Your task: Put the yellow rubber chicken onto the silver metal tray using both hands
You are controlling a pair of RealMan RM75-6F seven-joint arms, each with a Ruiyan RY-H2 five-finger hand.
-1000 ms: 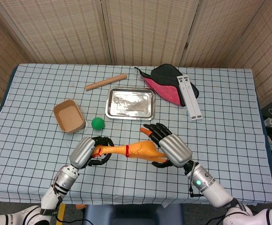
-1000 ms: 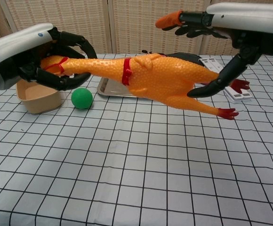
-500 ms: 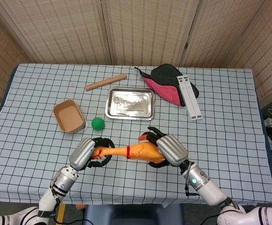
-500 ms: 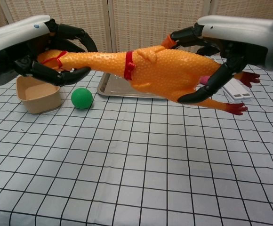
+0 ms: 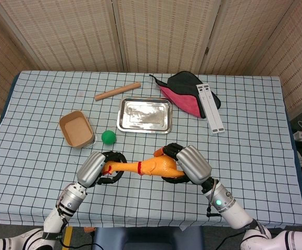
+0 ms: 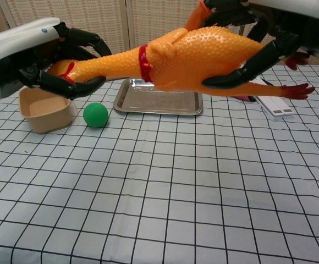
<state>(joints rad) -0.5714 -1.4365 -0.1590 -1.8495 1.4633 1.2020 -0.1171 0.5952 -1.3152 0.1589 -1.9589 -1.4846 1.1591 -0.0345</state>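
The yellow rubber chicken [image 5: 150, 166] [image 6: 198, 55] hangs lengthwise above the table's front, between both hands. My left hand [image 5: 100, 167] [image 6: 33, 55] grips its head end. My right hand [image 5: 188, 163] [image 6: 275, 27] wraps the fat body, fingers curled around it; the red feet stick out to the right in the chest view. The silver metal tray [image 5: 145, 115] [image 6: 158, 98] lies beyond the chicken, near the table's middle, with nothing in it.
A green ball [image 5: 108, 137] [image 6: 95, 114] and a tan box [image 5: 76, 129] [image 6: 43, 110] sit left of the tray. A wooden rod [image 5: 117, 91] lies behind them. A red-black cloth [image 5: 185, 92] and a white bar [image 5: 210, 107] lie right of the tray.
My right hand closed its fingers around the chicken's body and raised it. The body end now sits higher than the head end. My left hand kept its hold and barely moved.
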